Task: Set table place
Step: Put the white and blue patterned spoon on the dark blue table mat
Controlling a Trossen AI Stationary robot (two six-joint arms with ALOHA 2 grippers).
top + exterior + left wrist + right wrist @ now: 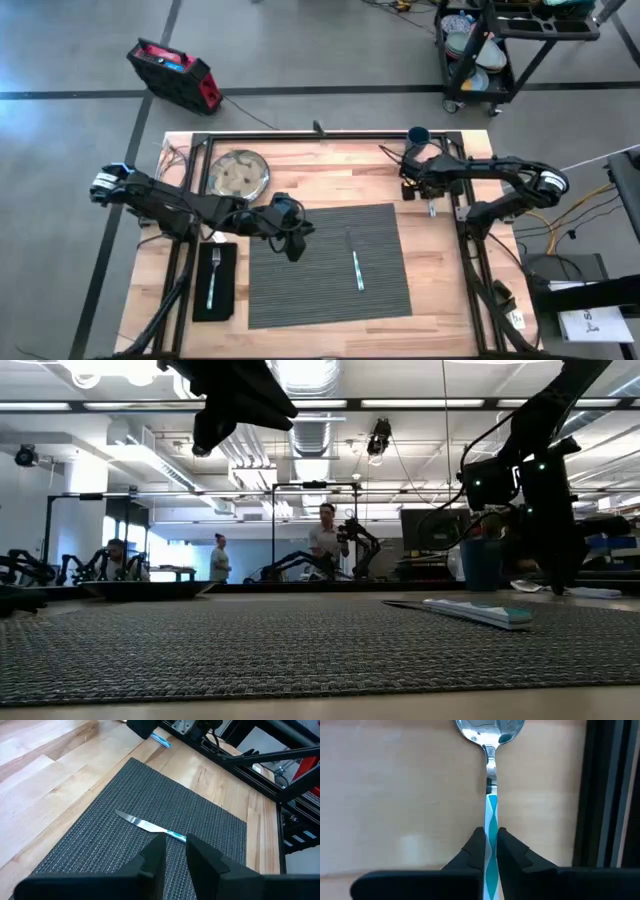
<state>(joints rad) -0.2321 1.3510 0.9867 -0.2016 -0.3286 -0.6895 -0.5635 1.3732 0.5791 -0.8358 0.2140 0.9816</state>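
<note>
The dark grey placemat [328,265] lies at the middle of the table [440,300], with a knife [355,264] on its right half. To its left a fork [212,275] rests on the black napkin [216,295]. The silvery plate [239,173] sits on the wood at the far left, and the blue cup [419,135] stands at the far edge. My left gripper [175,852] hovers above the mat's far left corner, open by a narrow gap, with nothing between its fingers. My right gripper [491,845] is down at the table right of the mat, shut on the spoon [490,750]. My right gripper pinches the spoon's teal-and-white handle [491,817] between its two fingers, one on each long edge, about midway along. The fingers come from above, pointing down. The spoon lies level with its bowl [490,729] toward the far edge; whether it is off the wood I cannot tell.
Black metal rails [462,230] run close beside the spoon on the right and along the far edge. Bare wood lies between the mat and the right rail. Beyond the table are a cart [500,50] and a red case [175,72]; people [325,540] stand in the room behind.
</note>
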